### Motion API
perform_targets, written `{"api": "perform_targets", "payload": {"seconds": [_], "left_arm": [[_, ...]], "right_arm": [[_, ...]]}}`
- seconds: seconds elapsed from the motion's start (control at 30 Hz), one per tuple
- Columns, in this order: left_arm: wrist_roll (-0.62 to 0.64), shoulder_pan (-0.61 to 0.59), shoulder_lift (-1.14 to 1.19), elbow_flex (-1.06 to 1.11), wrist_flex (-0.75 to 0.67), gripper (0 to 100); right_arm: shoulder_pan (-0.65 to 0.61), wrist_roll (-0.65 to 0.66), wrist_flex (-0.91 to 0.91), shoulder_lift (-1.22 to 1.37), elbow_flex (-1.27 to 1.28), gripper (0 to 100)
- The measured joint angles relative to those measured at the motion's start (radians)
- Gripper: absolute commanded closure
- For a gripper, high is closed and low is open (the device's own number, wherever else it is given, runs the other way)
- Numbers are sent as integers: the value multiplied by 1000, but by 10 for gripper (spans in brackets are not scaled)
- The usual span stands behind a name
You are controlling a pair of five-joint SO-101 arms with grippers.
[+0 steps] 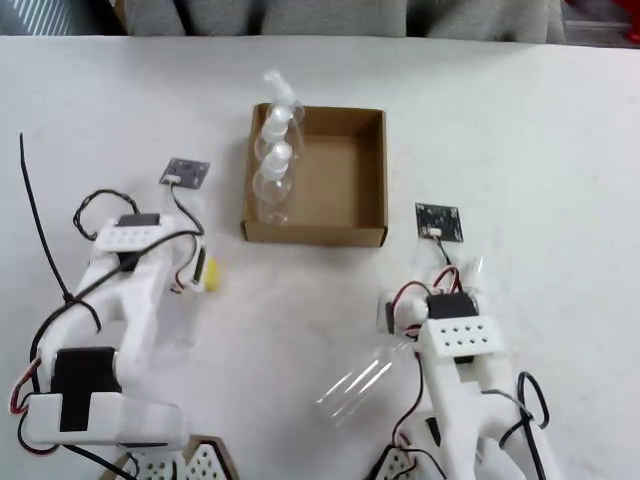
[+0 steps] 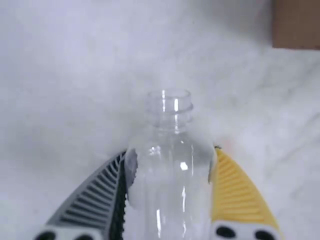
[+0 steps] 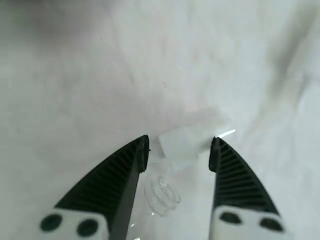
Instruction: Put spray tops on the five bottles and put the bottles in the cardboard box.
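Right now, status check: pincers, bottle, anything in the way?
Left pincer shut on uncapped bottle. Right pincer open and empty. Cardboard box holds capped bottles. Another bottle lies loose on table, not blocking.

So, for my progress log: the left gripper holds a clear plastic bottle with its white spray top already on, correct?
No. The left wrist view shows the left gripper holding the clear plastic bottle, but its neck is bare and open; the right gripper is open and empty.
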Motion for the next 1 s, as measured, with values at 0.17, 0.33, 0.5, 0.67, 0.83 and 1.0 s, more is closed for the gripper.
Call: {"api": "perform_targets", "payload": {"seconds": [0.17, 0.33, 0.5, 0.67, 0.83, 1.0], "left_arm": [[-6, 0, 0, 0, 0, 962], [-6, 0, 0, 2, 0, 962], [-6, 0, 0, 2, 0, 962], [-6, 0, 0, 2, 0, 962], [-6, 0, 0, 2, 0, 962], [-6, 0, 0, 2, 0, 962]], "right_arm": [[2, 5, -9, 2, 9, 926], [23, 126, -12, 3, 6, 950], [54, 203, -17, 11, -11, 954], [87, 213, -14, 25, -68, 920], [95, 215, 147, 25, -209, 855], [97, 224, 331, 25, -255, 850]]}}
